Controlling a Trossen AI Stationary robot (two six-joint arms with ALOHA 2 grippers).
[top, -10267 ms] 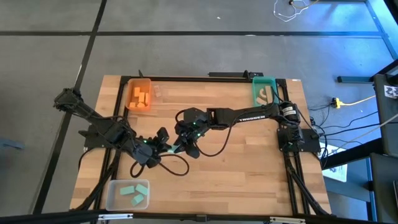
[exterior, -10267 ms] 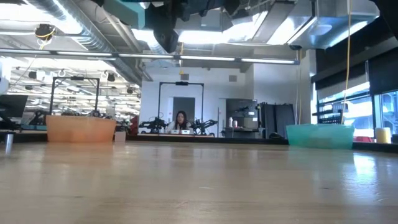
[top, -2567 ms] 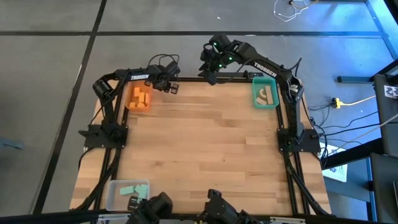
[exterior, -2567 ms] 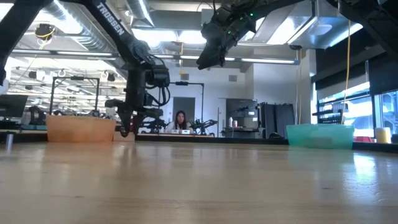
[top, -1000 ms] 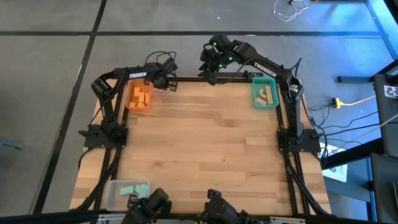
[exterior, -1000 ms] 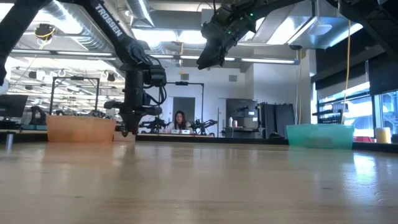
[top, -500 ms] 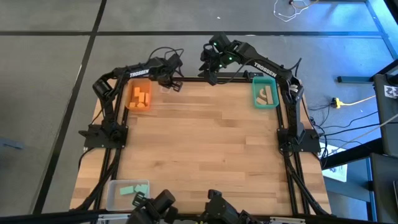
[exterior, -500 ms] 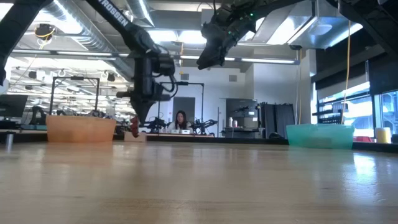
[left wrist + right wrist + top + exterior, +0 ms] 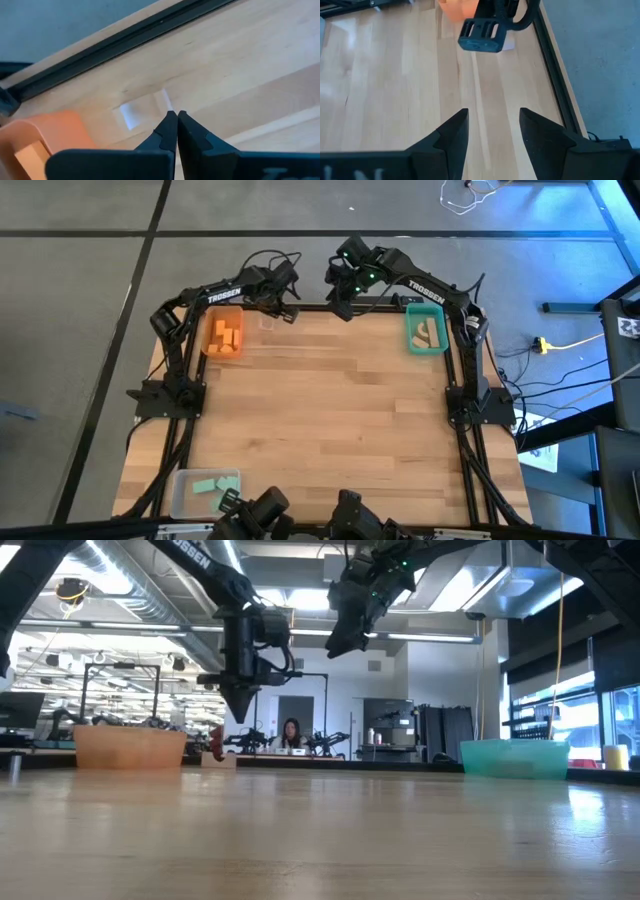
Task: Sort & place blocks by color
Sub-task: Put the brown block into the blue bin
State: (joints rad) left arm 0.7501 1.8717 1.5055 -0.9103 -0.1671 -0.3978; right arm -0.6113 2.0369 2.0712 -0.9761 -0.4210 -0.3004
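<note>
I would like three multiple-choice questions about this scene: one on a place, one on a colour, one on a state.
1. Where does the clear bin sit on the table in the high view?
A. picture's lower-left corner
B. centre
C. picture's upper-right corner

2. Which colour are the blocks in the teal bin?
A. orange
B. pale wood
C. mint-teal

3. How do the left gripper jaws stand?
A. wide open
B. shut on a block
C. shut, empty

Answers:
1. A: it lies at that corner, with mint-teal blocks inside.
2. B: pale wood blocks show in it.
3. C: the left wrist view shows the tips together with nothing between.
</note>
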